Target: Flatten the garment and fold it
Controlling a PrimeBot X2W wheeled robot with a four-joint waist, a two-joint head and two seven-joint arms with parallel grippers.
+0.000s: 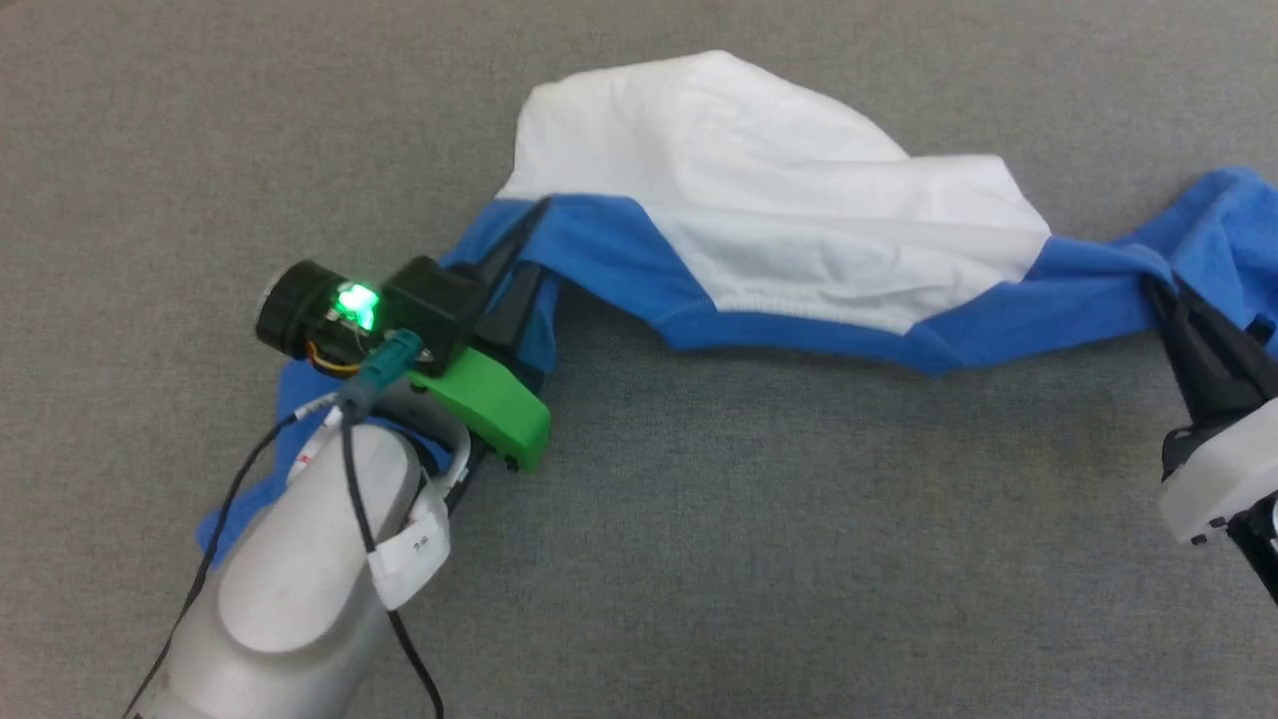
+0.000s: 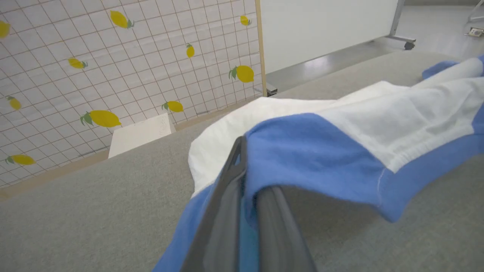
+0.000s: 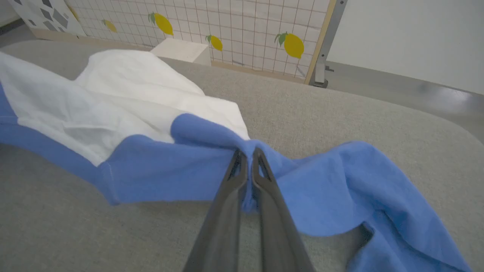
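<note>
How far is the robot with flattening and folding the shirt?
Done: the left gripper and the right gripper are each shut on blue cloth at one side of the shirt. In hand: the near edge hangs stretched between them, raised off the grey surface. Left: the white body lies bunched and wrinkled, so flattening is not finished, and no fold is made.

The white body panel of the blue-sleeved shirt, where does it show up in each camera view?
Head view: white body panel upper centre, between left pincer and right pincer.
Left wrist view: panel centre to right, beyond the pinched blue cloth.
Right wrist view: panel upper left, left of the pincer.
Shared landmark: the blue band along its near edge.
</note>
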